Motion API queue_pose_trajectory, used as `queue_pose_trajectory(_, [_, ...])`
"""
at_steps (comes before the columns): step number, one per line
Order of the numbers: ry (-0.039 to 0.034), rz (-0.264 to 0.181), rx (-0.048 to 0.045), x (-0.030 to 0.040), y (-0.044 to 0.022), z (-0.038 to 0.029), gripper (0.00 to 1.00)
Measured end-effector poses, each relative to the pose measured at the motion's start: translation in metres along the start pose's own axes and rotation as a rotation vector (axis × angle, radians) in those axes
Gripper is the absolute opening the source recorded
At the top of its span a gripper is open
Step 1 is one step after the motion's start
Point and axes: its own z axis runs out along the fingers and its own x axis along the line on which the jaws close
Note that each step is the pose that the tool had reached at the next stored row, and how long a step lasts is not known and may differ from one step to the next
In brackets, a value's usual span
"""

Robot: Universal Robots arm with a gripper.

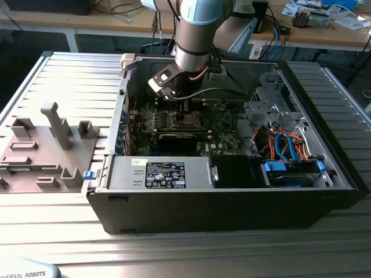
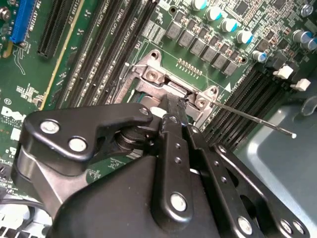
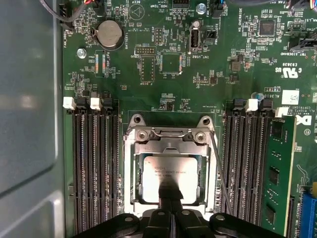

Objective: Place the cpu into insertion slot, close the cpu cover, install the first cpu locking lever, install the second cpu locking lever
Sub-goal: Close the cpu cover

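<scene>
Open computer case (image 1: pixel 232 205), arm reaching down inside. Gripper (image 3: pixel 170 187) jaws are together, tips down at the top face of the chip (image 3: pixel 171 168). The chip sits in the socket (image 3: pixel 128 188), and the cover plate (image 3: pixel 171 145) lies flat around it. A thin wire lever (image 3: pixel 218 168) runs just beside the socket, between it and a memory stick (image 3: pixel 275 173). Fine white lettering covers the green board (image 3: pixel 173 99) around the socket. There's faint print on the chip. A printed sticker (image 1: pixel 165 174) on a silver box (image 1: pixel 124 174) lies well apart from the socket.
</scene>
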Motion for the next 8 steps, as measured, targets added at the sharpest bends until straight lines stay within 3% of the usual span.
queue_pose_trajectory(3, [0.0003,0.000,0.0001,0.0001,0.0019,-0.0007,0.11])
queue_pose_trajectory(8, [0.0008,0.000,0.0035,-0.0001,0.0182,-0.0036,0.11])
